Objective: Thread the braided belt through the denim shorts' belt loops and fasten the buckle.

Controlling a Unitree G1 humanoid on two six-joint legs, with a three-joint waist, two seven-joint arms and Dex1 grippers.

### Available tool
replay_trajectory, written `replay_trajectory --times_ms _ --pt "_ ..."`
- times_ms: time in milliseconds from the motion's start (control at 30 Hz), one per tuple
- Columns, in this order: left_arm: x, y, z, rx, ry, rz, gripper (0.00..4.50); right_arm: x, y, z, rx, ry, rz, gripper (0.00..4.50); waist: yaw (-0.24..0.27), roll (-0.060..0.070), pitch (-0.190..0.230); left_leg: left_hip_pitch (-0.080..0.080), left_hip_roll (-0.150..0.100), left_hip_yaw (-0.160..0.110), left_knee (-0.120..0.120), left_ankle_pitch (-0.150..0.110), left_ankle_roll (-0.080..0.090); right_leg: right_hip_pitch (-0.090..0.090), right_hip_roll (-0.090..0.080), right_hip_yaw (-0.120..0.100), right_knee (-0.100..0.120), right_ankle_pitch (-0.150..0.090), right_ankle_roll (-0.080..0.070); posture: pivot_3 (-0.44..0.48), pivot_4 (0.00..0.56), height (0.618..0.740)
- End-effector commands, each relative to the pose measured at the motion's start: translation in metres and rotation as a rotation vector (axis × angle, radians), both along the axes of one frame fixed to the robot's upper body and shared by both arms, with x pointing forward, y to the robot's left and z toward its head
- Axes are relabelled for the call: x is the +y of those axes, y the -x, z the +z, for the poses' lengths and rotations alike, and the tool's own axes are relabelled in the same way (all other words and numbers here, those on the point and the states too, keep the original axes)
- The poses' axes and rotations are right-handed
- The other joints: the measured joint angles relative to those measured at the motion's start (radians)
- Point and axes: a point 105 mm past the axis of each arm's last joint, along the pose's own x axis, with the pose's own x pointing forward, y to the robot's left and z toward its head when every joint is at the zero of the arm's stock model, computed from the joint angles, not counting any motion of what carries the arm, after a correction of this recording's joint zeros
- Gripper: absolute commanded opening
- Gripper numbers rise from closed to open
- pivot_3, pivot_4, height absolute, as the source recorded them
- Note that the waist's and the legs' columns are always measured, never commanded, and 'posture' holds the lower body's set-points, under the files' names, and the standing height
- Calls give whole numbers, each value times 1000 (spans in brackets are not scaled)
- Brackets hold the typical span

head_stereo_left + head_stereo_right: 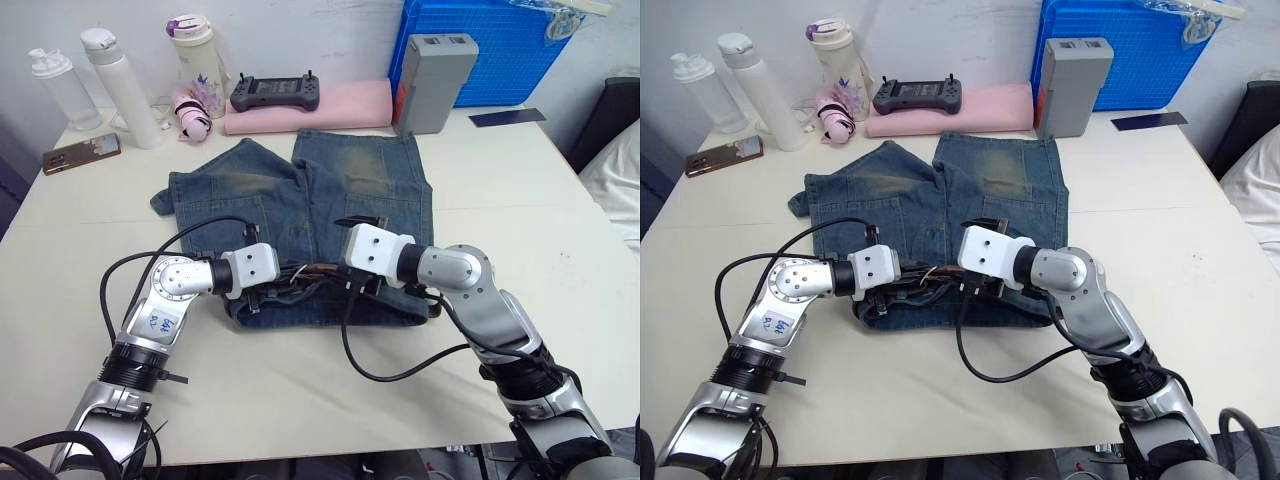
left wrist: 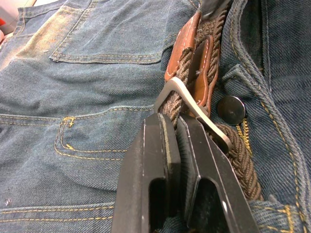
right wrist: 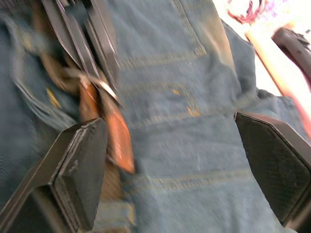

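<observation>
- The denim shorts (image 1: 310, 215) lie flat in the middle of the pale tabletop (image 1: 520, 230), waistband toward the robot, legs pointing away; the blue cloth is faded, with yellowish-tan worn patches on both legs and yellow stitching round the pockets.
- The braided belt (image 2: 238, 150) runs along the waistband, a dull-brown woven strap; in the left wrist view it lies just beside the shorts' metal button (image 2: 231, 108).
- The buckle (image 2: 187, 104), a silvery metal frame, sits on the braid with its brown leather tab stitched in pale thread right behind it.
- The belt's brown leather tip (image 3: 119, 138) shows in the right wrist view, lying on the denim.
- I cannot make out any belt loops clearly.
- The left hand (image 2: 176, 127) is down at the waistband, its two black fingers (image 2: 155, 160) drawn nearly together, their tips at the buckle's frame and the braid; whether they actually pinch it I cannot tell.
- The right hand (image 3: 170, 145) is spread wide, holding nothing; one finger (image 3: 80, 165) stands just beside the leather tip, the other (image 3: 274, 160) well apart over bare denim.
- Both hands meet near the middle of the waistband, close to each other.
- At the far edge of the tabletop stand bottles (image 1: 120, 85), a phone (image 1: 82, 152), a black controller (image 1: 275, 93) on a pink pad (image 1: 340, 105), a grey box (image 1: 432, 80) and a blue crate (image 1: 490, 45).
</observation>
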Motion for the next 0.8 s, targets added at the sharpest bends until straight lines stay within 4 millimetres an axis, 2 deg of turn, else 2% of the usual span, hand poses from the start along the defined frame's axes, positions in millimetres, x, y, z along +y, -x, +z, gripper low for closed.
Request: replay_trajectory --times_ms 33,333,467,600,800 --pt "-6 5 -7 18 -14 -23 0 2 -1 5 -65 10 7 4402 -1 0 0 0 0 0 0 0 0 0 0 0 0 0 0 0 150 739" --pt "-7 5 -6 13 -14 -24 0 4 -1 -7 -98 84 31 4402 -1 0 0 0 0 0 0 0 0 0 0 0 0 0 0 0 150 739" --pt "-6 6 -6 14 -17 -23 0 -8 -10 0 -96 46 -29 4402 -1 0 0 0 0 0 0 0 0 0 0 0 0 0 0 0 150 739" --pt "-6 6 -6 16 -17 -24 0 -18 -14 -2 -94 61 -56 4402 -2 0 0 0 0 0 0 0 0 0 0 0 -1 0 0 0 150 739" --pt "-6 4 -5 12 -16 -24 0 -14 -8 -8 -87 78 -27 4402 -1 0 0 0 0 0 0 0 0 0 0 0 -1 0 0 0 150 739"
